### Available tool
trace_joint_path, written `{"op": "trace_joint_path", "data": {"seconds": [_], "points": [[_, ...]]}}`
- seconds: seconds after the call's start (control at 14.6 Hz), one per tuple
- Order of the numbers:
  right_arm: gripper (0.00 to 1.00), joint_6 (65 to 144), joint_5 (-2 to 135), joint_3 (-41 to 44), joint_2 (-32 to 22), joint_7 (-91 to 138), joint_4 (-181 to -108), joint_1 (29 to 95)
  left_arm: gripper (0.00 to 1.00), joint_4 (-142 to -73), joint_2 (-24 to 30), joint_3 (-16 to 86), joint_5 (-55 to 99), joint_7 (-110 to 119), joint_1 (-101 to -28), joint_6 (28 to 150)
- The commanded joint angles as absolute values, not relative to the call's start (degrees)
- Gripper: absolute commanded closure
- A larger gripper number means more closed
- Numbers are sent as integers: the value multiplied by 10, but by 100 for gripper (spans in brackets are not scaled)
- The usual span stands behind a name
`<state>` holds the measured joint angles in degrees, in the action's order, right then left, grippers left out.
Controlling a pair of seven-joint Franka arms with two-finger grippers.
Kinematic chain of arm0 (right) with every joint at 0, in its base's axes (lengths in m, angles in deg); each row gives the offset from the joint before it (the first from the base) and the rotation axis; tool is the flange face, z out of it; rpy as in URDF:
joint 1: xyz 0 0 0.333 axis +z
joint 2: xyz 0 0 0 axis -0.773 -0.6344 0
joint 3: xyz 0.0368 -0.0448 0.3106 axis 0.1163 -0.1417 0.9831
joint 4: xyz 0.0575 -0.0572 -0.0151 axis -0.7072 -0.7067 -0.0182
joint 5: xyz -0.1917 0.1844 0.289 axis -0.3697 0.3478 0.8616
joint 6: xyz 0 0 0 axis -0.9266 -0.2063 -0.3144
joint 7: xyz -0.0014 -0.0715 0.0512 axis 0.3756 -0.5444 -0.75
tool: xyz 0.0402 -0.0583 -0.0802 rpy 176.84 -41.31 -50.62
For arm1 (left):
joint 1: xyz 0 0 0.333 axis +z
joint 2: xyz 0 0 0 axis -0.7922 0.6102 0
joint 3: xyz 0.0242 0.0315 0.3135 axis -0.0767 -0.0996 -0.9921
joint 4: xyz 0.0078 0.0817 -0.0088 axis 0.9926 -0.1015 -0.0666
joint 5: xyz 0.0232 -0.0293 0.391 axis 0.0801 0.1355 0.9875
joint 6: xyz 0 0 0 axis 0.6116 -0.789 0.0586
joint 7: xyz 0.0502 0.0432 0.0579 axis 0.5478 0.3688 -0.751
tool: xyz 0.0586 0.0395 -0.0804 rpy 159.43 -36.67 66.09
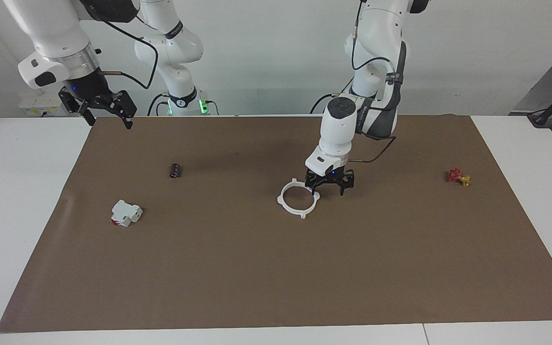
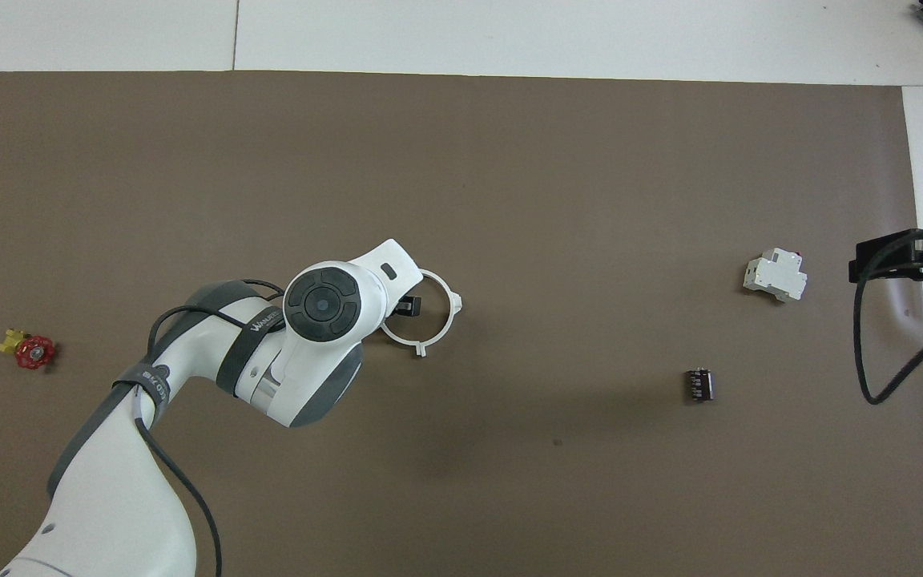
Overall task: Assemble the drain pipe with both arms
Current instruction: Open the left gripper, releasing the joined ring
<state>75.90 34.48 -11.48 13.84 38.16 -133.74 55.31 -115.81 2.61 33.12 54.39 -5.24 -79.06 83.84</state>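
Observation:
The drain pipe (image 1: 280, 198) lies flat on the brown mat near the middle of the table, its two white arcs joined into one ring with outer tabs (image 2: 451, 316). My left gripper (image 1: 328, 189) hangs open just above the ring's edge on the left arm's side, and holds nothing. From overhead its wrist covers most of it and only one fingertip (image 2: 409, 305) pokes out inside the ring. My right gripper (image 1: 107, 120) waits open and empty, raised over the mat's edge at the right arm's end (image 2: 902, 258).
A white blocky part with a red end (image 1: 126, 213) (image 2: 775, 275) and a small black cylinder (image 1: 175, 170) (image 2: 699, 385) lie toward the right arm's end. A small red and yellow piece (image 1: 458, 177) (image 2: 29, 350) lies toward the left arm's end.

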Motion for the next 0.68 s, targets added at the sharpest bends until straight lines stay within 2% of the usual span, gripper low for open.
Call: {"op": "trace_joint_path", "data": {"seconds": [0.0,0.41,0.55,0.61], "points": [[0,770,337,-113,151,380,-1357,553,0,-1172,-35,335,549,7,-739,773],[0,778,337,-114,148,380,-1353,558,0,-1155,-77,331,418,242,-615,689],[0,773,338,-146,142,382,-1346,592,0,-1105,-81,330,415,302,-576,612],[0,775,337,-148,141,382,-1345,587,0,-1068,-79,330,415,315,-566,575]]}}
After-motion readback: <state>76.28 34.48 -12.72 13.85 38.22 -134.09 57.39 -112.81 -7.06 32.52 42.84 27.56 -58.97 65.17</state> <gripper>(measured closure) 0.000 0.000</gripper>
